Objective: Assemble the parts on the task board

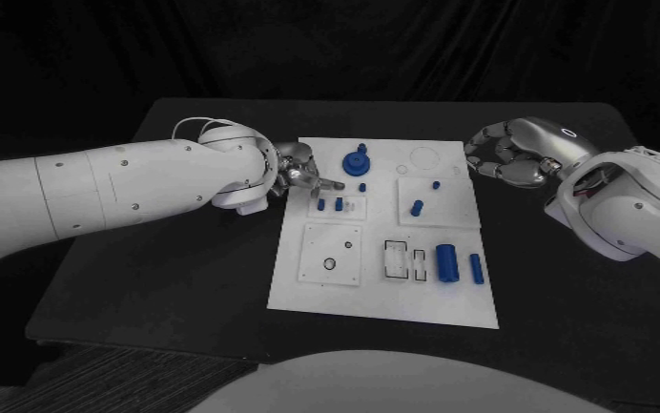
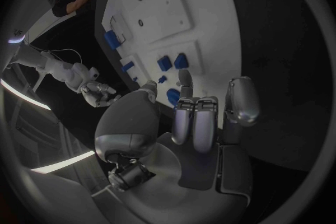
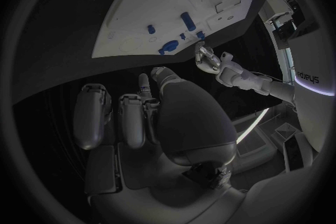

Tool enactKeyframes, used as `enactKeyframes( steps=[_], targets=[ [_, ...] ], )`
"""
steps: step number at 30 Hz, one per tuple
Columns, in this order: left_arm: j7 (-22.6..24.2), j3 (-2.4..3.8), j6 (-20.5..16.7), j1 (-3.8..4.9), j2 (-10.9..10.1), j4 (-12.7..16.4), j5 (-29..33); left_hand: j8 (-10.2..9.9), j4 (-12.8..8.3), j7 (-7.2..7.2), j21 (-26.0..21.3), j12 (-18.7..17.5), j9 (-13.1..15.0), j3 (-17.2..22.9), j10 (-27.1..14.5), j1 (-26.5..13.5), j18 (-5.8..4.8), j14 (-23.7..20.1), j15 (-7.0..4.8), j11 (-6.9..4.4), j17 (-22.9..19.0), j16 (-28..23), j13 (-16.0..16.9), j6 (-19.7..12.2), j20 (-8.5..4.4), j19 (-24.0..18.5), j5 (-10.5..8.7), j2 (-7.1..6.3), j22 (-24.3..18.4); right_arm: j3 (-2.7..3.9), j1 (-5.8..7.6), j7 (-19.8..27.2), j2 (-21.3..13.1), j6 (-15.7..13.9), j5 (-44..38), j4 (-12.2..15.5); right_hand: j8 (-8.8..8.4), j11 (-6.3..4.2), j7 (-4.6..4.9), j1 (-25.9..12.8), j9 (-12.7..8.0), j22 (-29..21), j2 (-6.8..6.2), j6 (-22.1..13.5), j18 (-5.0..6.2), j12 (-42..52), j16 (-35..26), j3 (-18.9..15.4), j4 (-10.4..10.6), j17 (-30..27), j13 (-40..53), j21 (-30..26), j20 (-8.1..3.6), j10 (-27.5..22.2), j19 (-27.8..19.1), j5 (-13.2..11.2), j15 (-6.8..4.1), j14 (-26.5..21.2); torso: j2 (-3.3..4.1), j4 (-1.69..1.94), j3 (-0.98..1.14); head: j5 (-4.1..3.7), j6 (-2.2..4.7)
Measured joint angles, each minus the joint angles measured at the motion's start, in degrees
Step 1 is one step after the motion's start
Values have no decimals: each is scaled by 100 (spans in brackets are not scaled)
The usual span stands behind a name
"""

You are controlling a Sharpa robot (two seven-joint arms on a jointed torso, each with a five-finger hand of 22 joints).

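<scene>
Task board (image 1: 317, 284) is a white rectangular plate in the middle of the black table (image 1: 165, 270), long side running near to far. Raised square panels on it: one near-left with a small ring mark, one mid-right, a small one mid-left. Blue parts: a round knob (image 1: 357, 161) with a post at the far middle, two short pegs (image 1: 329, 204) standing on the small mid-left panel, a small peg (image 1: 417, 208) on the mid-right panel, a fat cylinder (image 1: 447, 262) and a slimmer one (image 1: 477, 268) lying near-right beside two rectangular slots (image 1: 398, 258). Left hand (image 1: 295, 177) sits at the board's far-left edge, fingers reaching in toward the two pegs; left wrist view shows fingers partly curled, nothing visibly between them, contact with the board — can't tell. Right hand (image 1: 504, 155) is off the board's far-right corner, over the table, fingers curled in, nothing held.
</scene>
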Motion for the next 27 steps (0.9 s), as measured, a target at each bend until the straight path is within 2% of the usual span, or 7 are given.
enactKeyframes(
  steps=[4, 7, 10, 13, 15, 20, 27],
  targets=[
    [767, 15, -547, 157, -10, -135, -1, -71, -16, 148, -96, 0, 174, -326, 3, 131, 0, 17, 89, 128, 0, 0, 0, -744, 57, -65, 0, -65, 0, 0, 0, -2, -16, -2, 0, 3, 0, 0, 0, 0, 0, 0, 0, 0, 0, -3, -22, 0, 0, 0, -1, 0, 0, 0, 0, 0, 0, 0, 1, -1, -1, -13, 0],
    [1561, 15, -923, 216, 40, -373, -2, -275, -60, 429, -1012, -98, 332, -378, 9, 1013, 46, 16, 388, 404, 0, -134, 0, -2572, 218, -1080, 87, 74, -1, 0, 0, -3, -14, -2, 3, 2, 0, 0, 0, 0, 0, 0, 0, 0, 0, -24, -22, 0, 0, 0, 0, 0, 0, 0, 0, 0, 0, 0, 0, -3, -1, -14, 0],
    [2289, 13, -1164, 228, 128, -591, -13, -312, -222, 452, -1983, -1657, 202, -129, -2181, 2134, 47, -1390, 688, 665, -98, -677, 3, -3572, 351, -2444, 474, 246, -1, 1, 0, -3, -5, -2, 5, -6, 0, 0, 0, 0, 0, 0, 0, 0, 0, -28, -22, 0, 0, 0, 1, 0, 0, 0, 0, 0, 0, 0, -1, -10, -1, -24, 0],
    [2967, 12, -1313, 212, 252, -791, -199, -271, -427, 463, -2653, -3448, -424, 332, -4894, 3142, 47, -4053, 921, 954, -1405, -1743, -547, -3423, 469, -3472, 1108, 278, -1, 1, 0, -2, -2, -2, 9, -22, 0, 0, 0, 0, 1, 4, 0, 0, 0, -65, -22, 0, 0, 0, 5, 0, 0, 0, 0, 0, 0, 0, -1, -20, 2, -53, 0],
    [3312, 14, -1382, 170, 337, -898, -516, -473, -434, 248, -2655, -4807, -1121, 635, -5951, 3488, 48, -4357, 980, 1066, -1916, -2136, -1454, -3393, 532, -3472, 961, 169, -1, 1, 0, -2, 2, -2, 12, -34, 0, 0, 0, 0, 1, 5, 0, 0, 0, -65, -22, 0, 0, 0, 4, 0, 0, 0, 0, 0, 0, 0, 0, -22, 6, -76, 0],
    [3719, 9, -1456, 41, 588, -1114, -1635, -1006, -666, -529, -1076, -6504, -3656, 625, -5689, 3549, 227, -1959, 496, 569, -1725, -1685, -4188, -2779, 527, -1046, 289, -118, -1, 1, -14, 4, 21, -1, 18, -50, 0, 0, 0, 0, 1, 4, 0, 0, 0, -92, -22, 0, 0, 0, 3, 0, 0, 0, 0, 0, 0, 0, 10, -22, 12, -101, 0],
    [3920, 7, -1482, -90, 891, -1400, -2986, -1061, -914, -505, -744, -6681, -4485, 491, -5361, 3535, 226, -1410, 344, 405, -1559, -1461, -5115, -2135, 438, -456, 394, -208, -1, -1, -53, 14, 30, 1, 24, -57, 0, 0, 0, 0, -4, 4, 0, 0, 0, -101, -22, 0, 0, 0, 1, 0, 0, 0, 0, 0, 0, 0, 21, -3, -15, -97, 0]
  ],
)
